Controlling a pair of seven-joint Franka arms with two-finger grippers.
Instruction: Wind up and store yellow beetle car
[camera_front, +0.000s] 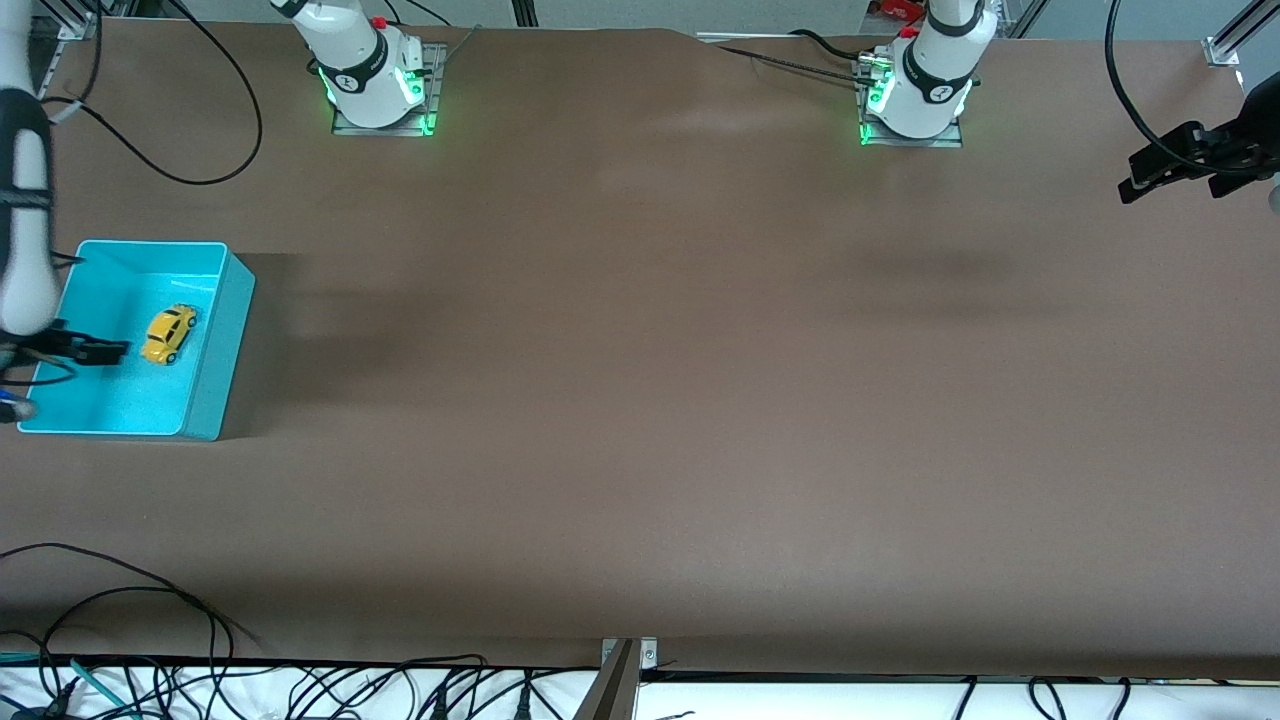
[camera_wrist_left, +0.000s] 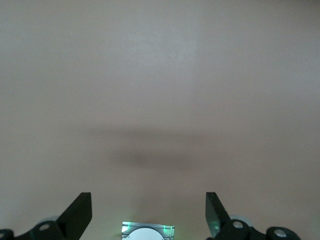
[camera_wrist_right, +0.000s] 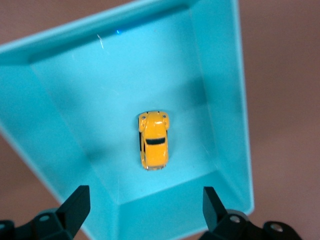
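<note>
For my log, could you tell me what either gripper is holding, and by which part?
Nothing: the yellow beetle car lies free in the turquoise bin, under the open right gripper; the left gripper is open over bare table.

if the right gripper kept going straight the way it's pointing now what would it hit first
Probably the floor of the turquoise plastic bin, close beside the tiny yellow beetle car. The open right gripper points down into the bin; depth is unclear, so it might touch the car first.

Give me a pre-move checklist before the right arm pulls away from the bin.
1. yellow beetle car inside turquoise bin, on its wheels: ok.
2. right gripper jaws open, holding nothing: ok.
3. Right gripper apart from the car, above the bin: ok.
4. left gripper open, over bare table at the left arm's end, waiting: ok.
5. Car wound up: cannot tell.
</note>
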